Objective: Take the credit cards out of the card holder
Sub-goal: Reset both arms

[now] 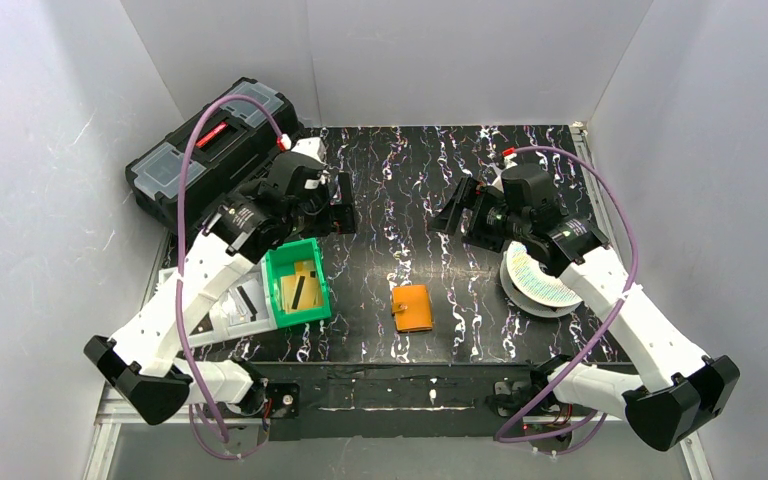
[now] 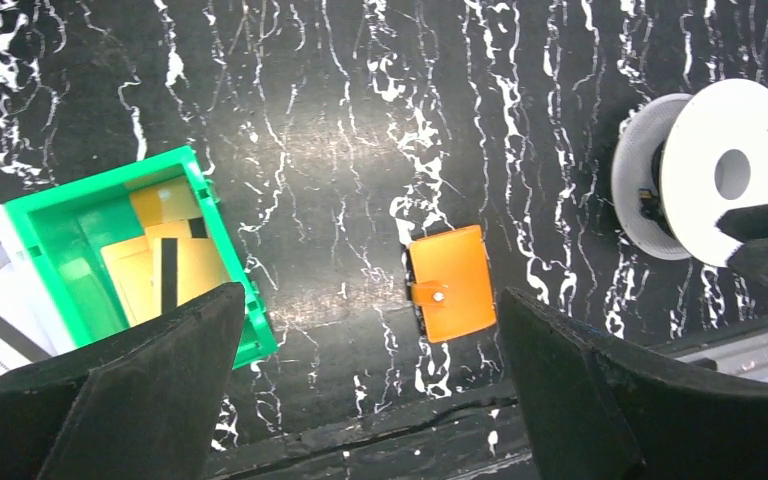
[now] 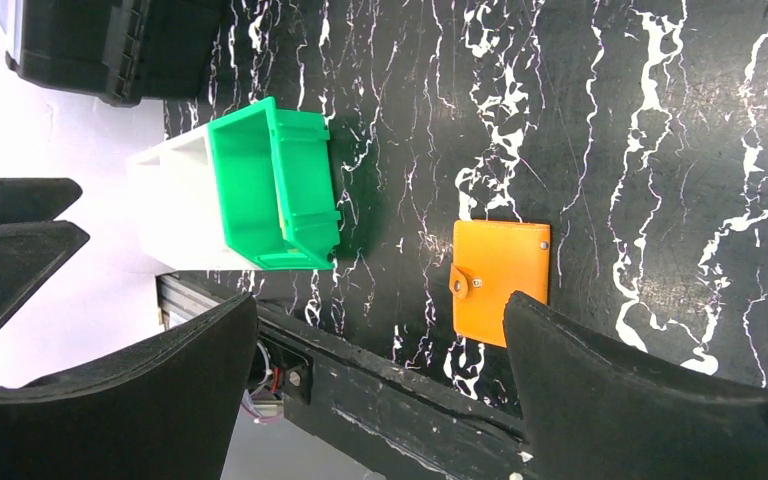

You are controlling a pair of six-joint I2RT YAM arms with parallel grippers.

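Observation:
The orange card holder [image 1: 412, 308] lies closed and snapped shut on the black marbled table near its front edge. It also shows in the left wrist view [image 2: 451, 281] and the right wrist view [image 3: 500, 281]. Gold-yellow credit cards [image 1: 301, 286] with a black stripe lie in the green bin [image 1: 282, 268], also seen in the left wrist view [image 2: 165, 268]. My left gripper [image 1: 341, 216] hangs open and empty above the table behind the bin. My right gripper [image 1: 455, 218] hangs open and empty behind the card holder. Both are well above the card holder.
A white tray [image 1: 230, 305] sits left of the green bin. A black toolbox [image 1: 215, 150] stands at the back left. A white patterned spool [image 1: 538, 283] lies at the right, under my right arm. White walls enclose the table.

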